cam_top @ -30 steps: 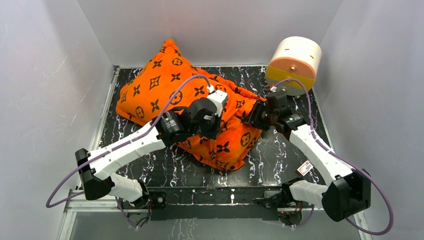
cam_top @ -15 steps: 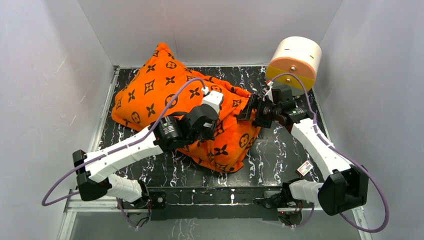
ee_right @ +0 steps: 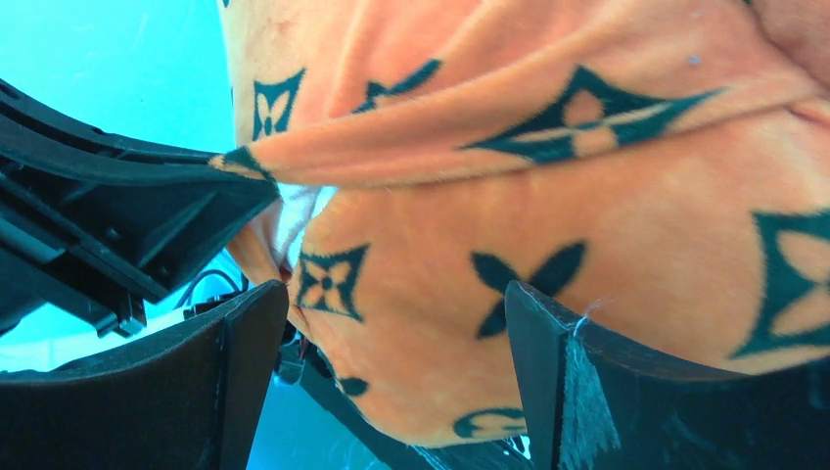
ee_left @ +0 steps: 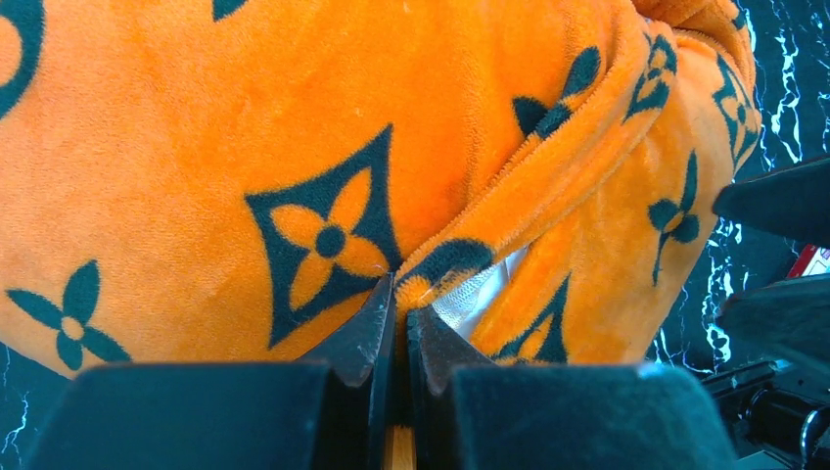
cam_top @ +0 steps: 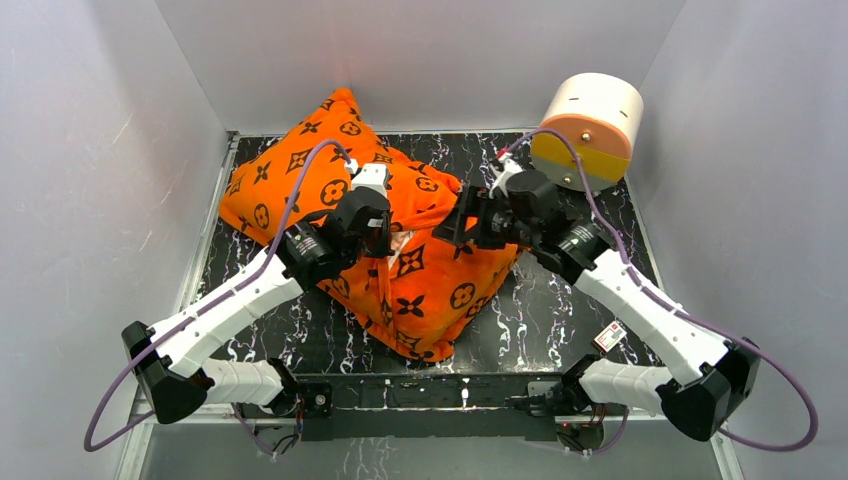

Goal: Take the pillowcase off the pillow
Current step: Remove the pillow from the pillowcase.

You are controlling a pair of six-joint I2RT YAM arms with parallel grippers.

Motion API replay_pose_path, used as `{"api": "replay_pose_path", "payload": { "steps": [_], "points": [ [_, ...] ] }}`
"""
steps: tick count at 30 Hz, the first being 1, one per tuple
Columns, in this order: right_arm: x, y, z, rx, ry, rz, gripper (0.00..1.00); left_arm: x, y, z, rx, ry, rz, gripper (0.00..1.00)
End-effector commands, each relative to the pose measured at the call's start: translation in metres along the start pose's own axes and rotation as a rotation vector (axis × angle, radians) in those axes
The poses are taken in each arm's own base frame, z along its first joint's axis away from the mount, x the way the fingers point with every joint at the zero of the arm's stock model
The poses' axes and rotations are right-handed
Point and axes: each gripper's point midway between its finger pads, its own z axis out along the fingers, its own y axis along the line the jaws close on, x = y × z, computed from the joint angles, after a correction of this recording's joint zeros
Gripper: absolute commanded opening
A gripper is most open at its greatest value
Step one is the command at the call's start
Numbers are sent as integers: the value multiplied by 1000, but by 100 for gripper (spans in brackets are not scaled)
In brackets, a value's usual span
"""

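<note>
The bright orange pillowcase (cam_top: 420, 290) with black motifs still covers the pillow and lies mid-table. My left gripper (cam_top: 385, 238) is shut on the hem at its opening; in the left wrist view the fingertips (ee_left: 377, 308) pinch the orange edge (ee_left: 436, 269). A sliver of the white pillow (ee_left: 475, 292) shows inside that opening and also appears as the pillow (ee_right: 294, 220) in the right wrist view. My right gripper (cam_top: 455, 225) hovers open at the pillowcase's right side. Orange fabric (ee_right: 548, 245) fills the space beyond its spread fingers (ee_right: 533, 323), which grasp nothing.
A white and orange round drum (cam_top: 590, 125) stands at the back right corner. The black marbled table (cam_top: 560, 300) is boxed in by grey walls on three sides. My two grippers are close together over the pillowcase's middle.
My left gripper has pulled the hem left and back, but the pillow has stayed in about the same place. The right gripper opened, let the fabric go and moved left towards the opening.
</note>
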Motion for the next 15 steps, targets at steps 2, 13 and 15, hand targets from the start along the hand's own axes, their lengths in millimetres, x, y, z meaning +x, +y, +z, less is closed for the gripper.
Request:
{"api": "replay_pose_path", "payload": {
  "steps": [2, 13, 15],
  "points": [
    [-17, 20, 19, 80, -81, -12, 88, -10, -2, -4, 30, -44, -45, 0],
    [13, -20, 75, 339, 21, -33, 64, -1, 7, -4, 3, -21, -52, 0],
    [4, -35, 66, 399, -45, -69, 56, 3, 10, -5, -4, -16, -52, 0]
  ]
}}
